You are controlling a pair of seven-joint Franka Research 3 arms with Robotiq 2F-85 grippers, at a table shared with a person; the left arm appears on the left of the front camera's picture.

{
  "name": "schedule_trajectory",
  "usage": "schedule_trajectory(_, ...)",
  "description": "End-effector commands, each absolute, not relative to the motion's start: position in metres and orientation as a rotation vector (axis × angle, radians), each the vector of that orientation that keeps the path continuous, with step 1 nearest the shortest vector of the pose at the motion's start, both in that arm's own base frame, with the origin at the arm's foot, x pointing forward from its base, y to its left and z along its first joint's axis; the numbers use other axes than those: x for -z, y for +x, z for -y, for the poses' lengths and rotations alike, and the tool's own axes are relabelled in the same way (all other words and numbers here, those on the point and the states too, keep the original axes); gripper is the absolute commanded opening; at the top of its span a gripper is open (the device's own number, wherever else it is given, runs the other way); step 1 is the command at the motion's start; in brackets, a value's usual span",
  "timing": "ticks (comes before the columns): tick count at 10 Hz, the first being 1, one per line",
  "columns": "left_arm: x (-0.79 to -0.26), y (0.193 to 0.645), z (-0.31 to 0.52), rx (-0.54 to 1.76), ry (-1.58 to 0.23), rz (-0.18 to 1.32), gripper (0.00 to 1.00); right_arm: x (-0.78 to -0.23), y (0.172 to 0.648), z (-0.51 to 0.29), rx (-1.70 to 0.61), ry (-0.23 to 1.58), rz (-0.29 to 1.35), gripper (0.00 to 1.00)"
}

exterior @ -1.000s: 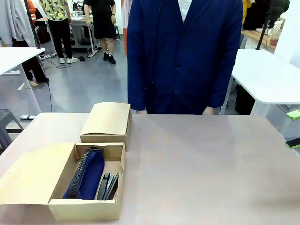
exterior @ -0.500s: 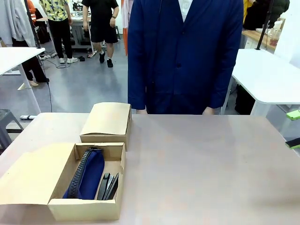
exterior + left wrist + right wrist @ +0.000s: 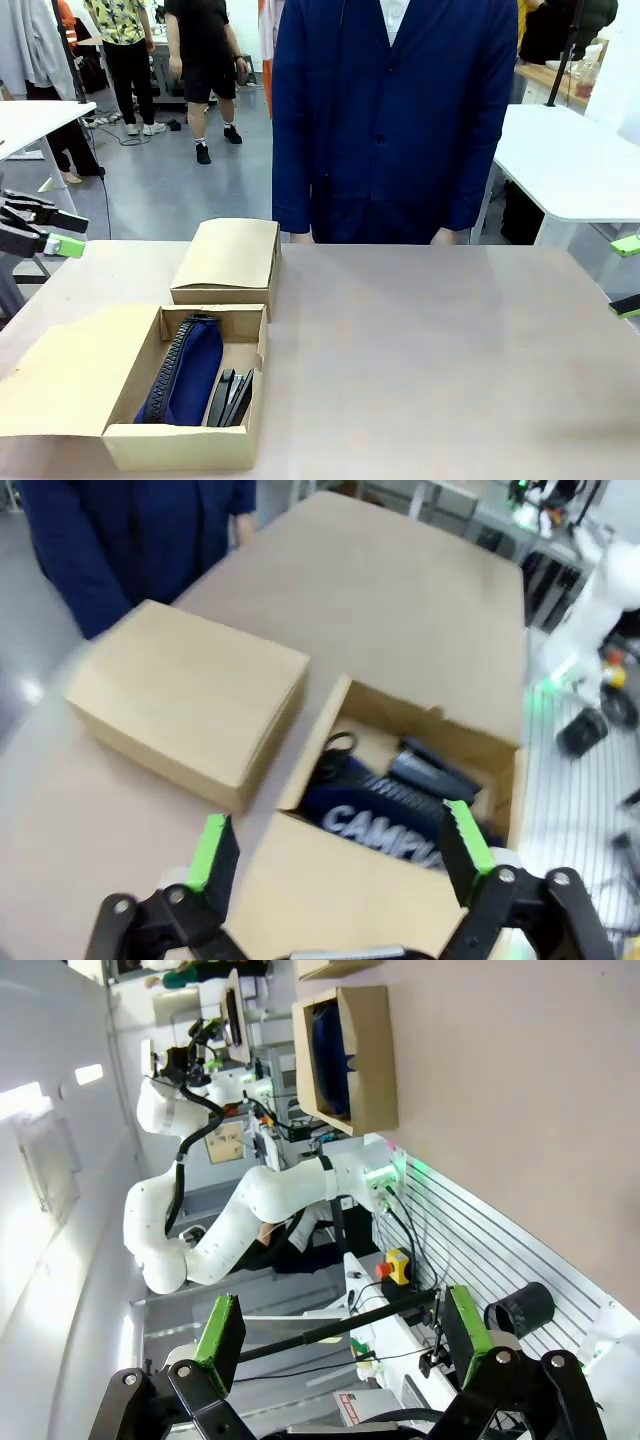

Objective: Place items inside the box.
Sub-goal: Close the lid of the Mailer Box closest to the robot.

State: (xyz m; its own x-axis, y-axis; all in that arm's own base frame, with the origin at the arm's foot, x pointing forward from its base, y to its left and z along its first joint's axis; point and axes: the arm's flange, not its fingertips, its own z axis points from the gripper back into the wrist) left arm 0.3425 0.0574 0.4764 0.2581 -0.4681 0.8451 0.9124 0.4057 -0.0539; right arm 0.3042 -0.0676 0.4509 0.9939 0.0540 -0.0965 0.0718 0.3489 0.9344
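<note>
An open cardboard box sits at the table's near left. Inside lie a navy zip pouch and a black stapler beside it. My left gripper hovers open above the table's left edge, away from the box. In the left wrist view the left gripper stands open and empty high over the box, where the pouch printed "CAMPUS" and a black stapler show. My right gripper is open at the far right edge. The right gripper holds nothing, and the box lies far off.
A closed cardboard box stands just behind the open one, also seen as the closed box from the left wrist. A person in a blue coat stands at the far edge with hands at the table's rim. The bare tabletop stretches right.
My left gripper has come into the front view at the left edge. The boxes, their contents and the right gripper have not moved.
</note>
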Motion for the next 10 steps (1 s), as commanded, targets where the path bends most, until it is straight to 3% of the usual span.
schedule_trajectory(1,-0.428,0.338,-0.096,1.257,-0.091,1.372,1.0,-0.455,0.304,0.067,0.028,1.23,-0.126,1.0)
schedule_trajectory(2,-0.476,0.343,-0.057,1.022,-0.621,0.86,1.0,-0.455,0.304,0.067,0.028,1.23,-0.126,1.0)
schedule_trajectory(6,-0.467,0.348,-0.066,1.059,-0.579,0.886,1.0,-0.455,0.304,0.067,0.028,1.23,-0.126,1.0)
schedule_trajectory(8,-0.419,0.384,-0.103,1.159,-0.458,0.959,1.0,-0.455,0.304,0.067,0.028,1.23,-0.126,1.0)
schedule_trajectory(10,-0.369,0.402,-0.143,1.027,-0.417,0.923,1.0,-0.455,0.304,0.067,0.028,1.23,-0.126,1.0)
